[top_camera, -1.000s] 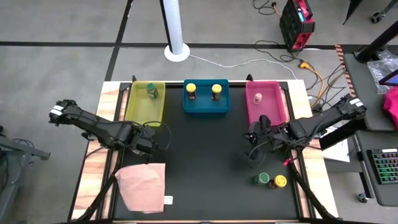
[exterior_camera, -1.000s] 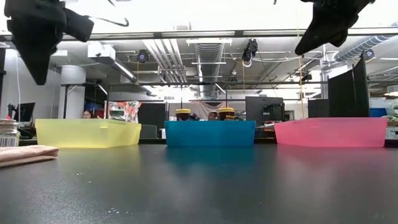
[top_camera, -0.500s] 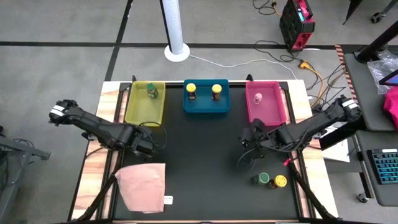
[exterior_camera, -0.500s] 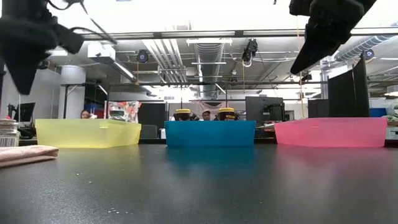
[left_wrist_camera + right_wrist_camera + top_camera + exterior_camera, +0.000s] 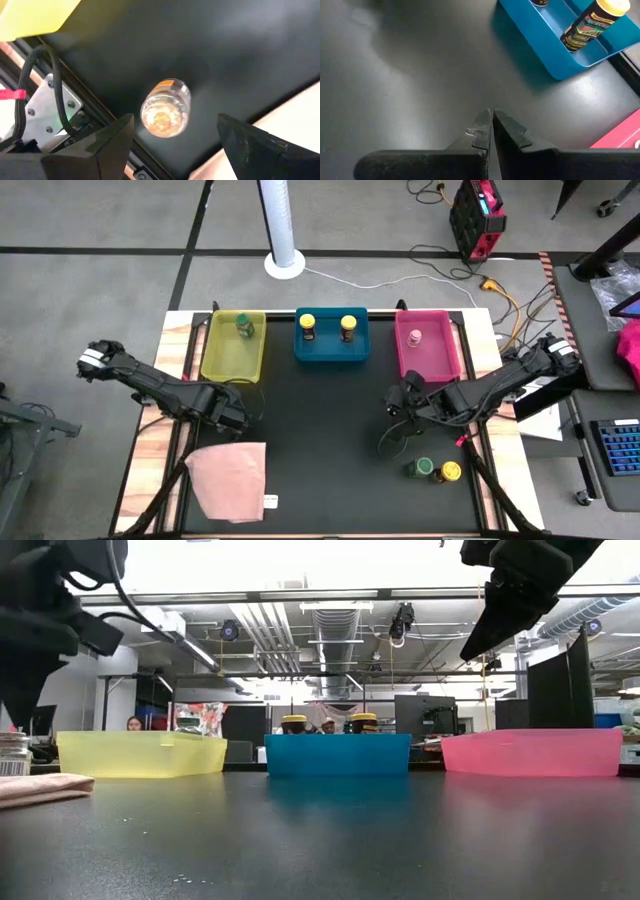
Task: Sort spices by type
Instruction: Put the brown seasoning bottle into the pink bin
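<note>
The left gripper [image 5: 172, 145] hung over the counter [image 5: 320, 450], jaws apart, with 1 clear jar [image 5: 166, 108] standing just ahead between them, untouched. The right gripper [image 5: 491, 131] hovered with jaws together, empty. Ahead of it, 2 yellow-lidded jars [image 5: 307, 326] stood in the blue bin [image 5: 331, 352]; 2 more jars [image 5: 424, 468] stood behind it.

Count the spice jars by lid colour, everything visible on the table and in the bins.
Yellow lid: 3, two in the blue bin, one on the mat
Green lid: 2, one in the yellow bin, one on the mat
Pink lid: 1, in the pink bin
Lid colour unclear: 1, jar below the left arm
Total: 7
</note>
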Tool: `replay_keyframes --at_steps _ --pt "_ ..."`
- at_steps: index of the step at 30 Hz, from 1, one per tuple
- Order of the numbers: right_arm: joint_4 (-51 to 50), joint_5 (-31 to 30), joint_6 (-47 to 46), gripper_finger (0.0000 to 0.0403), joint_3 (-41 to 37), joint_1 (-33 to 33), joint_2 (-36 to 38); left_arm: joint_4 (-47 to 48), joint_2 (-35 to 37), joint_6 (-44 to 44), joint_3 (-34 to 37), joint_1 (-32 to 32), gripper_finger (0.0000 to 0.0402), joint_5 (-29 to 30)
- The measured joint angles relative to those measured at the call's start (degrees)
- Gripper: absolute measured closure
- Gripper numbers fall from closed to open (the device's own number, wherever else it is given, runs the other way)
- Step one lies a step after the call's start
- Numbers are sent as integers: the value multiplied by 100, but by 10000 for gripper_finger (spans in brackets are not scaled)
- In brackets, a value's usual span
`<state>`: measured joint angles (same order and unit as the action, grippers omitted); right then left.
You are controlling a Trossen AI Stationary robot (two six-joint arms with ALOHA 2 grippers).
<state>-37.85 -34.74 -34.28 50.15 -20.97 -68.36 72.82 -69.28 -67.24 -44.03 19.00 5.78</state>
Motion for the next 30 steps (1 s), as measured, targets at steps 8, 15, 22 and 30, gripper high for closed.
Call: replay_keyframes --at_steps 8,15,22,30 --pt "37 2 41 390 -17 0 0 -273 -15 -339 345 2 134 -70" --pt "92 2 87 390 -44 0 0 -475 -199 -434 361 2 151 -54" --pt "102 1 90 390 -83 0 0 -826 -484 -410 352 2 169 -124" --pt "129 -2 131 390 -118 0 0 -1031 -828 -221 350 2 171 -142"
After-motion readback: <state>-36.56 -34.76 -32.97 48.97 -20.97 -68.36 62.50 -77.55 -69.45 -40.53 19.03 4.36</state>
